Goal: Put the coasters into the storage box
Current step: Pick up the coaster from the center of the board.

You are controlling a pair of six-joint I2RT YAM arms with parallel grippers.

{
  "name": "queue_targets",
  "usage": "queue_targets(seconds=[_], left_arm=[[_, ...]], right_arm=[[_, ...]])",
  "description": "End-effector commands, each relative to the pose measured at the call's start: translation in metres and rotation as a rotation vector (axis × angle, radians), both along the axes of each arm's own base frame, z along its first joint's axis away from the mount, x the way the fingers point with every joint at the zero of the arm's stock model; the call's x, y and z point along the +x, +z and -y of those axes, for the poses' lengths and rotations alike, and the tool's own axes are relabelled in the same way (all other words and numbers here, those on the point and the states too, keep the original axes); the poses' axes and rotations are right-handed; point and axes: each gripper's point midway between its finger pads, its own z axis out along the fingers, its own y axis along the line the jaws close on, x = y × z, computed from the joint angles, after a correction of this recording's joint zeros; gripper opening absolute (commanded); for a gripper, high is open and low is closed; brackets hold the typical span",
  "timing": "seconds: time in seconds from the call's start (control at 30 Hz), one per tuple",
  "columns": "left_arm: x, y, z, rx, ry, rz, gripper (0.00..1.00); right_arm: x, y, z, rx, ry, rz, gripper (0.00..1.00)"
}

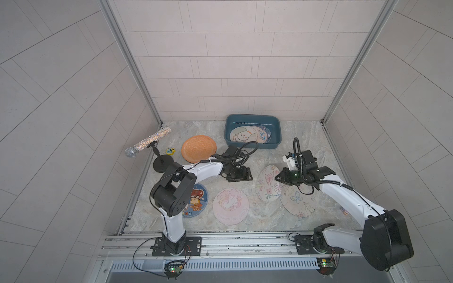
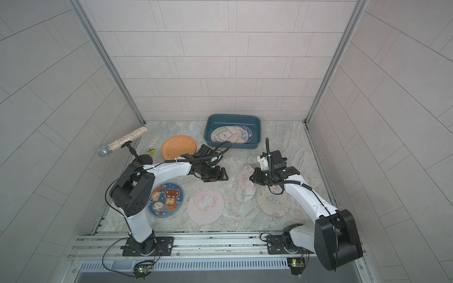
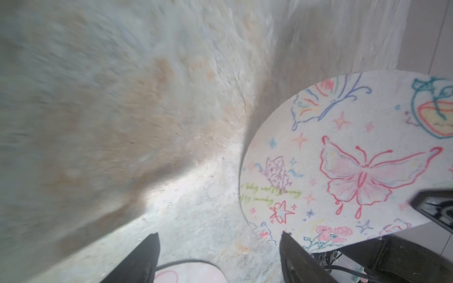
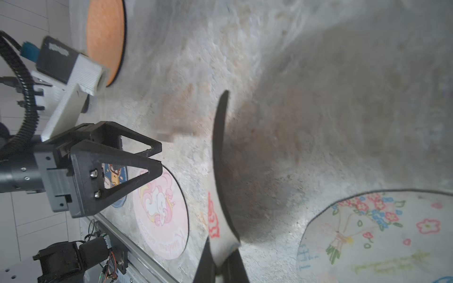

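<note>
1. The right gripper [image 4: 222, 254] is clamped on the rim of the butterfly coaster [image 3: 343, 159] and holds it tilted steeply over the table [image 1: 210, 127]. Whether the low edge touches the surface cannot be told.
2. The left gripper [image 3: 220, 242] hangs just beside that coaster, jaws apart, with nothing between them.
3. The box [image 1: 267, 145] stands at the back of the table. A puppy coaster [image 1: 241, 134] lies in it on top of other overlapping coasters.
4. An orange coaster [image 1: 199, 148] lies to the left of the box, apart from it.
5. Near the front, a blue coaster [image 2: 166, 199] and a pink coaster [image 1: 230, 205] lie flat side by side.
6. A bouquet coaster [image 1: 297, 204] lies flat under the right arm, next to the raised one.
</note>
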Motion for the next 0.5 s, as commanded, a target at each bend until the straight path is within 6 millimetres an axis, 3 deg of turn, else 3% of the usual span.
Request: queue_targets(seconds=[0.0,0.27,0.47], left_arm=[[0.012,0.017,-0.013,-0.054,0.061,0.044,0.85],[0.018,0.028,-0.047,-0.075,0.137,0.067,0.89],[0.016,0.030,-0.064,-0.077,0.173,0.073,0.91]], right_arm=[[0.015,0.027,-0.005,0.021,0.009,0.050,0.00],[0.077,0.085,-0.014,0.043,0.005,0.206,0.00],[0.135,0.114,-0.027,0.085,-0.004,0.303,0.00]])
